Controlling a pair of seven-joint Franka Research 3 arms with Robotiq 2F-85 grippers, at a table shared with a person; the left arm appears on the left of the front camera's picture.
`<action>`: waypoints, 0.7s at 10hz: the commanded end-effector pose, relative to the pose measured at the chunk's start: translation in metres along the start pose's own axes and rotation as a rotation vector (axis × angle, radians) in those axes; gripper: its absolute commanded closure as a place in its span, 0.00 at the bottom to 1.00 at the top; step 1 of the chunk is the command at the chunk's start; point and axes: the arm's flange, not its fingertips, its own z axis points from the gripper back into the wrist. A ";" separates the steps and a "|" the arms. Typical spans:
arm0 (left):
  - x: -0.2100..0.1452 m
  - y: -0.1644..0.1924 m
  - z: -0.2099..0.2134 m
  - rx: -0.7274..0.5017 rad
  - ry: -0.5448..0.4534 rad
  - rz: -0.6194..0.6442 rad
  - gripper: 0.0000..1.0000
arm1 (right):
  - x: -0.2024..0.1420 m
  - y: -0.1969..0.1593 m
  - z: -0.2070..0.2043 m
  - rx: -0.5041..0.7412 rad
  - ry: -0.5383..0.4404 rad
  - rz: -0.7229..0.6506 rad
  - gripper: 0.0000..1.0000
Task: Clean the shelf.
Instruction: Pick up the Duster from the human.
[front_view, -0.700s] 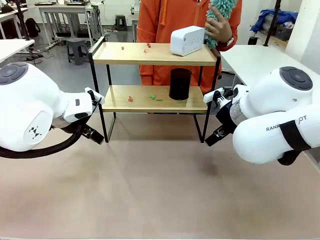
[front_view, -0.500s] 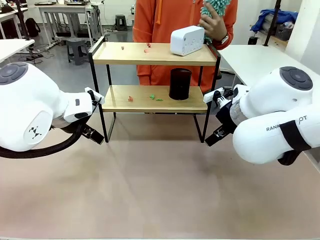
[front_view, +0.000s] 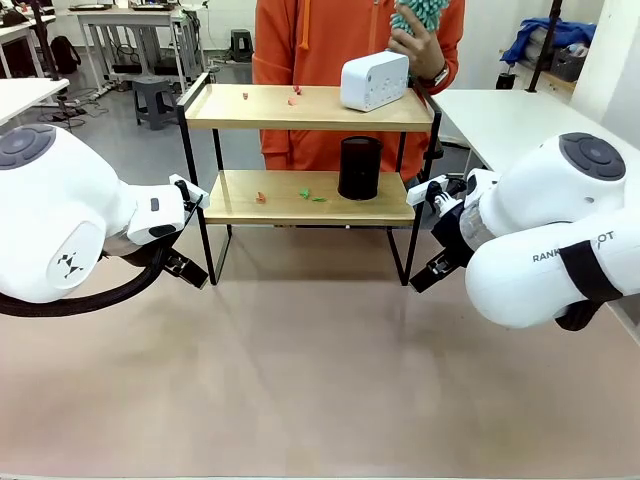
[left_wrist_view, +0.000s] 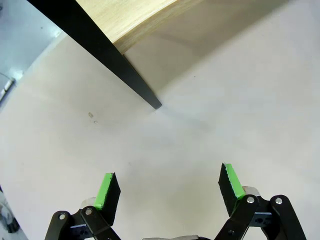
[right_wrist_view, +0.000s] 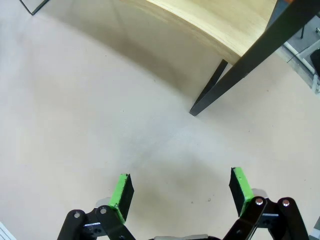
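The table (front_view: 300, 380) carries the shelf (front_view: 310, 107) at its far middle, long axis running left to right between the two arms. The left arm (front_view: 60, 215) and right arm (front_view: 550, 240) crouch low, one at each end, about equally near. Each aims down at the table just short of a near corner of the shelf. The left pincer (left_wrist_view: 170, 182) and right pincer (right_wrist_view: 181, 192) are spread wide, holding nothing. Small scraps (front_view: 305, 193) lie on both boards, mostly left of middle, so the left arm looks the handier.

left claw (left_wrist_view: 168, 185) spread wide, right claw (right_wrist_view: 181, 191) spread wide too
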 end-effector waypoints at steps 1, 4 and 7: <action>0.000 0.000 0.000 0.000 0.000 -0.001 0.00 | 0.000 0.000 0.000 0.000 0.000 -0.001 0.00; 0.000 0.000 0.000 0.000 0.000 0.000 0.00 | 0.000 0.000 0.000 0.000 0.000 0.000 0.00; -0.019 0.022 0.136 -0.446 -0.062 0.016 0.00 | -0.029 -0.069 0.135 0.256 0.018 -0.358 0.00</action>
